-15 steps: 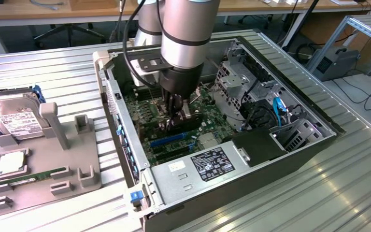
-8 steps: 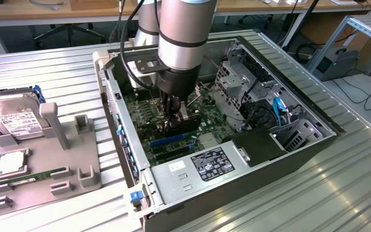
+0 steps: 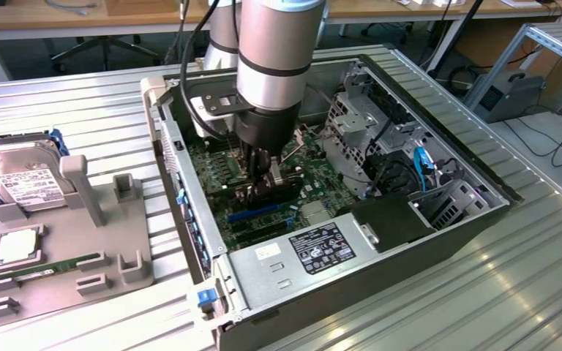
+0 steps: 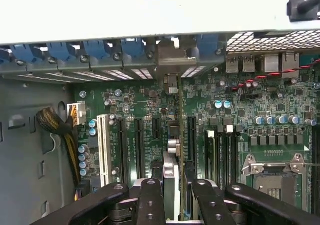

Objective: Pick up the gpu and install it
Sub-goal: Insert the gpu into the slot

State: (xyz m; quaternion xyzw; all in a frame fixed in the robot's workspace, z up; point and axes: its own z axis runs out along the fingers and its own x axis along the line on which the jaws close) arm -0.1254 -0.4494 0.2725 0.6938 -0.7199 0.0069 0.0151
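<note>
The gpu [image 4: 172, 185], a thin card with a green board edge and a silvery metal bracket, stands on edge over the green motherboard [image 4: 250, 110] inside the open grey computer case [image 3: 437, 241], clamped between the black gripper's [image 4: 172, 197] fingers.

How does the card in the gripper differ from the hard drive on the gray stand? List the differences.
The gpu stands on edge inside the computer case, above the motherboard; the hard drive leans flat-faced in the gray stand outside the case. The gpu is dark and thin; the hard drive is silver with a white label. The gripper is shut on the gpu; nothing holds the hard drive. Both are flat, rectangular computer parts.
</note>
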